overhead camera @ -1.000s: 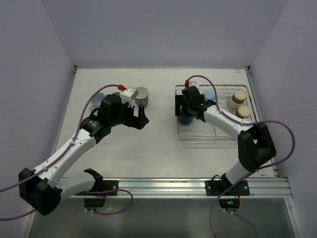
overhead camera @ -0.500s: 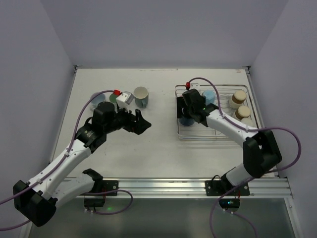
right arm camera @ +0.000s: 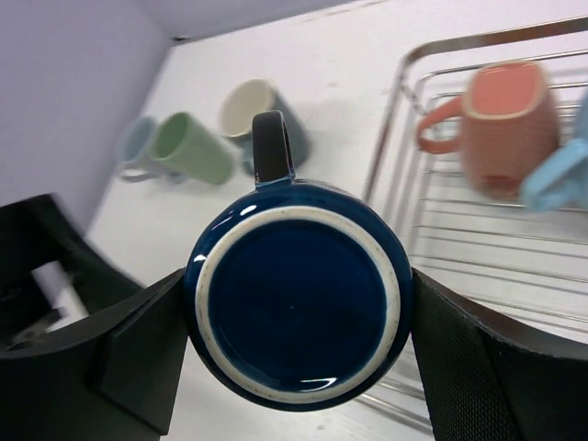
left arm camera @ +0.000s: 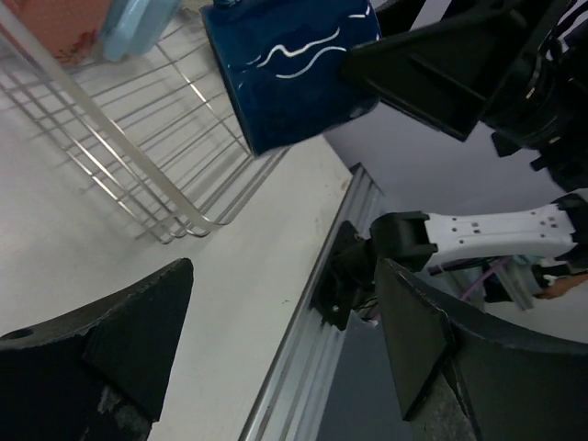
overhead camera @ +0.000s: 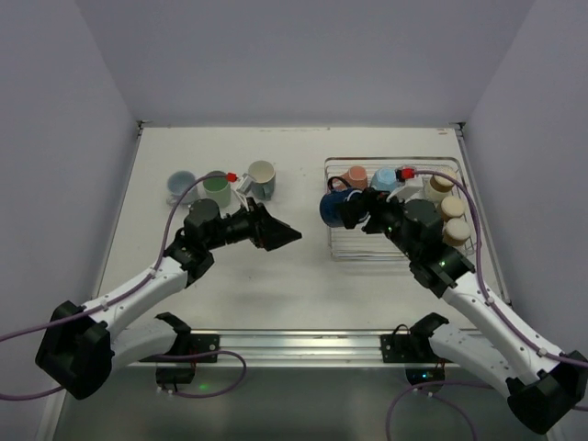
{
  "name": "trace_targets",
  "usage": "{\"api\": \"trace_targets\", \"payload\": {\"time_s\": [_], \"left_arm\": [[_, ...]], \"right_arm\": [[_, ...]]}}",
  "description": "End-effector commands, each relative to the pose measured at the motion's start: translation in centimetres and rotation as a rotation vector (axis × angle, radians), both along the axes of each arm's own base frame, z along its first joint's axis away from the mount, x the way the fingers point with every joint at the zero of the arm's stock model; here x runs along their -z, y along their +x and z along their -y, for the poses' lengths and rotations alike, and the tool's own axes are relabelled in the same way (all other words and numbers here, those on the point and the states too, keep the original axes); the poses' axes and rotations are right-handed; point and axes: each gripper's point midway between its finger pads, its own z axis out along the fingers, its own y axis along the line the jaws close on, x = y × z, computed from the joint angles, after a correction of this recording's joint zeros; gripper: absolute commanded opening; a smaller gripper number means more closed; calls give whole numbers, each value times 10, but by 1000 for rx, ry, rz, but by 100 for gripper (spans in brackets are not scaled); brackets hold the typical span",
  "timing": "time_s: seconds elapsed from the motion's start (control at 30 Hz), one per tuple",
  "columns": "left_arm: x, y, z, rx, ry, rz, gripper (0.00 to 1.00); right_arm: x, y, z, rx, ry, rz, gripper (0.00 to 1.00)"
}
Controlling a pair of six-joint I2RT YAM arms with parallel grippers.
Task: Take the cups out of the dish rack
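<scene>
As right gripper, clamped on dark blue mug, lifted it leftward off dish rack, left gripper neared, spread empty: handover likely.

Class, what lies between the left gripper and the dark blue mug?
Nothing but bare table between left gripper and dark blue mug, per the top view.

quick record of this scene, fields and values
left gripper: open, empty, left of rack
right gripper: shut on dark blue mug, lifted at rack's left edge
on table: pale blue cup, green cup, grey cup
in rack: pink mug, light blue mug, beige cups
</scene>
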Motion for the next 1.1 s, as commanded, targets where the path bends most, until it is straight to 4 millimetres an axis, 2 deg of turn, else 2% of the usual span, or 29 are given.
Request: {"api": "trace_targets", "payload": {"time_s": [0.0,0.03,0.13,0.17,0.23,0.27,0.33,0.37,0.43,0.53,0.57,0.6,0.63,0.67,0.7,0.73,0.77,0.8,0.83,0.87,0.9,0.93,0.97,1.0,1.03,1.07], "left_arm": [[-44,-15,16,96,-201,56,83],[-46,-14,19,102,-225,49,82],[-54,-20,25,132,-280,50,80],[-56,-24,29,148,-290,52,80],[-60,-25,32,156,-306,59,79],[-59,-26,35,162,-307,60,77],[-62,-26,35,157,-321,70,75],[-64,-27,36,158,-327,76,73],[-68,-28,34,151,-349,86,60],[-74,-30,32,147,-377,105,27],[-77,-30,31,144,-383,114,6],[-79,-29,29,133,-387,128,0],[-81,-29,28,123,-387,138,0],[-90,-32,24,115,-396,165,0],[-86,-27,22,79,-367,174,0],[-87,-25,20,58,-352,188,0],[-101,-27,15,38,-353,228,0],[-88,-16,13,-23,-274,226,0],[-87,-9,9,-68,-233,237,0],[-106,-3,3,-118,-206,267,0],[-69,20,-9,-235,-4,202,0],[-61,29,-17,-290,86,192,0],[-66,38,-26,-348,153,189,0],[-36,45,-48,-429,312,139,0],[-30,50,-60,-463,363,131,0],[-16,50,-75,-495,456,87,0]], "right_arm": [[-72,-33,-44,-257,337,156,43],[-76,-44,-52,-320,384,134,43],[-78,-55,-64,-408,448,115,43],[-82,-57,-66,-426,466,127,43],[-72,-58,-72,-448,493,85,43],[-76,-61,-76,-477,511,97,43],[-65,-60,-81,-491,550,47,43],[-70,-63,-84,-518,575,66,43],[-59,-63,-88,-525,629,14,42],[-55,-65,-92,-552,698,-13,43],[-56,-66,-93,-567,715,-3,50],[-55,-66,-93,-567,733,-15,58],[-53,-65,-94,-566,737,-21,68],[-52,-65,-94,-565,740,-21,86],[-52,-65,-94,-567,741,-26,92],[-51,-65,-94,-567,741,-27,96],[-50,-64,-92,-556,741,-24,99],[-49,-63,-90,-545,738,-13,99],[-49,-63,-89,-543,736,-8,99],[-48,-62,-85,-531,729,-6,99],[-46,-60,-83,-522,713,1,99],[-43,-56,-81,-498,696,4,99],[-31,-51,-80,-459,658,-39,99],[-26,-48,-77,-437,596,-13,99],[-20,-42,-73,-393,558,-19,99],[-8,-40,-71,-365,514,-59,99]]}}
